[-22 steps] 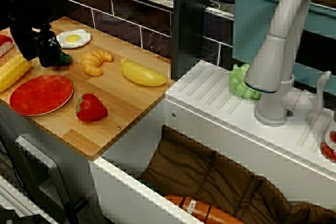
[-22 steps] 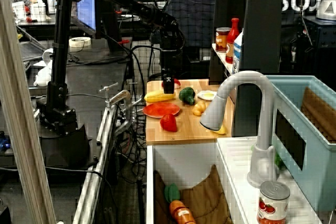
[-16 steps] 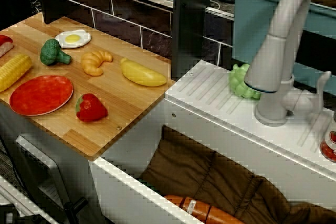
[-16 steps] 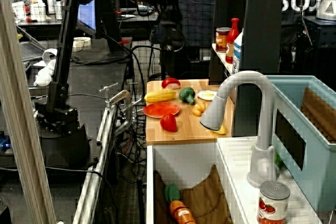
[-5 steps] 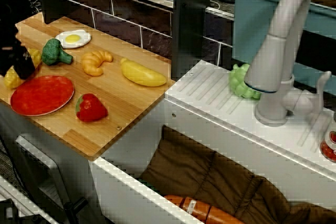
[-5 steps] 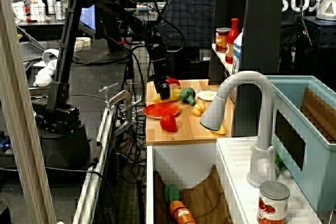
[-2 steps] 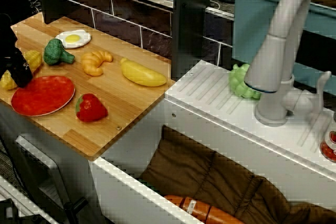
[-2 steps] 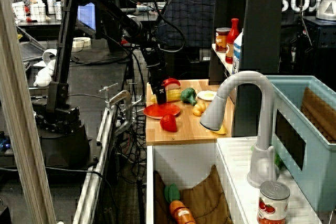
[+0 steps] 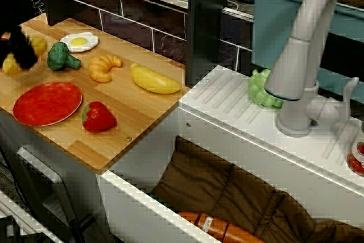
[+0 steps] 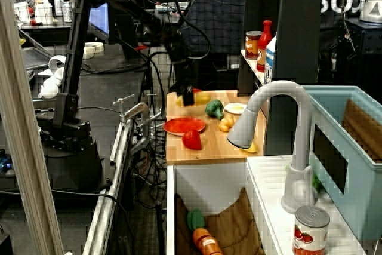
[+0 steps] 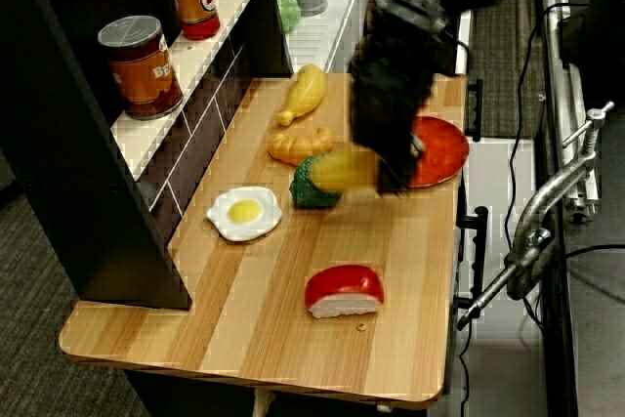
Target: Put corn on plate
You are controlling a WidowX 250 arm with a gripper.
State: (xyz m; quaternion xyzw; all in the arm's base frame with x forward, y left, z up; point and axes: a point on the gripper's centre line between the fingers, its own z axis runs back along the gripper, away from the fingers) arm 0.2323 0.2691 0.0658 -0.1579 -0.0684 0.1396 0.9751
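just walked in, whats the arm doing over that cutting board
The gripper is closed on the toy corn cob and holds it lifted above the wooden board. The red plate lies empty beside the strawberry, so the corn is not on it yet.
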